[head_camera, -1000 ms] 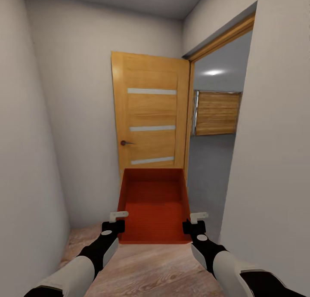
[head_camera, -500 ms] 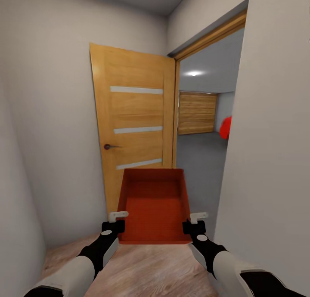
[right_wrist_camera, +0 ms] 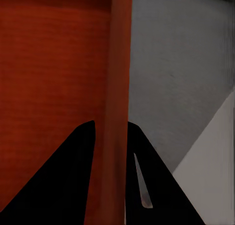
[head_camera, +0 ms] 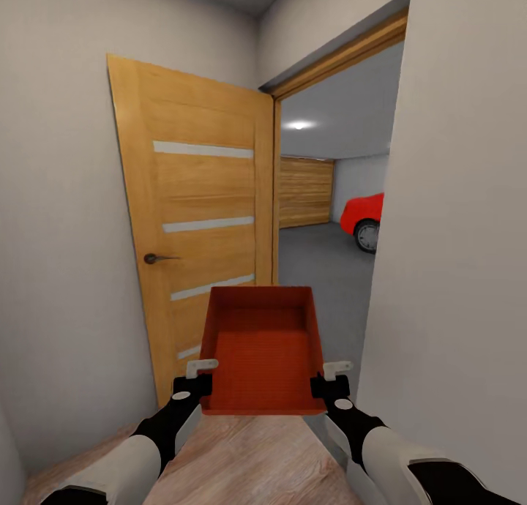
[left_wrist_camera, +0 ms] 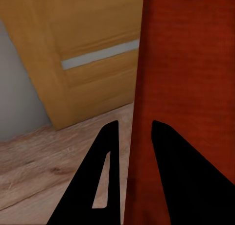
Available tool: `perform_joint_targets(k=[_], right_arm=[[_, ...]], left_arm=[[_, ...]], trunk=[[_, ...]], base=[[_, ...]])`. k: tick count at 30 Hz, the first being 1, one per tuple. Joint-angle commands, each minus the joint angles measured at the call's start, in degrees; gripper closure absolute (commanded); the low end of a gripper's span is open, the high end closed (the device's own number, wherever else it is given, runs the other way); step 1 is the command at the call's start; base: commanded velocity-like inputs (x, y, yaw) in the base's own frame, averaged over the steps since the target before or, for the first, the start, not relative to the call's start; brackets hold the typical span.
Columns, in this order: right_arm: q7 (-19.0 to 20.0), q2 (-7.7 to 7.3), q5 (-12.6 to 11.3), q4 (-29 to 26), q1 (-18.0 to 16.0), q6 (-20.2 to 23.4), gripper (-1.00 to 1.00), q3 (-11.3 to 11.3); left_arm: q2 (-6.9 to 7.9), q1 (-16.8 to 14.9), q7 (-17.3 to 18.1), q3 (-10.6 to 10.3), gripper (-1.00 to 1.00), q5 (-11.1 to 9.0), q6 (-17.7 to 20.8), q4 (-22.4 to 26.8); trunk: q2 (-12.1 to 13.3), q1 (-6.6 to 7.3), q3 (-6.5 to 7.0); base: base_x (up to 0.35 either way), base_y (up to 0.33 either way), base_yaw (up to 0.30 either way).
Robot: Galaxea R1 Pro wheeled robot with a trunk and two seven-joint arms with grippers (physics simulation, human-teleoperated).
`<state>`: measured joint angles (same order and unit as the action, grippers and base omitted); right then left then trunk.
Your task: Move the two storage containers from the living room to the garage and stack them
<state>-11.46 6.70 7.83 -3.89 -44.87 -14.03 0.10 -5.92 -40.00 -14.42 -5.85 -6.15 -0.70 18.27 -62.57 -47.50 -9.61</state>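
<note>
Two sets of fingers, left [head_camera: 193,377] and right [head_camera: 331,378], clamp opposite side walls of one orange-red bin [head_camera: 261,351], held level ahead of the trunk. Steer right through the doorway, clear of the wooden door [head_camera: 194,227], toward the garage floor [head_camera: 322,263] by the red car [head_camera: 364,216].

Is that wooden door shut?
No, the wooden door stands swung open against the wall, and the red car shows through the doorway beside it.
</note>
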Motion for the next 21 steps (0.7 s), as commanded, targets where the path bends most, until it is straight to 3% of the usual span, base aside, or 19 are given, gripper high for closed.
perform_joint_targets(k=[1, 21], right_arm=[[-0.5, -0.46, -0.2, 0.2, 0.0, -0.2, 1.00, -1.9], [-0.5, -0.46, -0.2, 0.2, 0.0, -0.1, 1.00, -1.9]], left_arm=[[1.26, -0.1, -1.1, 1.1, 1.00, 0.4, -4.0, 0.3], [1.26, -0.1, -1.1, 1.0, 1.00, 0.4, -4.0, 0.3]], trunk=[[-0.1, -0.03, -0.08], [-0.1, -0.03, -0.08]], base=[[0.250, 0.228, -0.284], [0.250, 0.228, -0.284]])
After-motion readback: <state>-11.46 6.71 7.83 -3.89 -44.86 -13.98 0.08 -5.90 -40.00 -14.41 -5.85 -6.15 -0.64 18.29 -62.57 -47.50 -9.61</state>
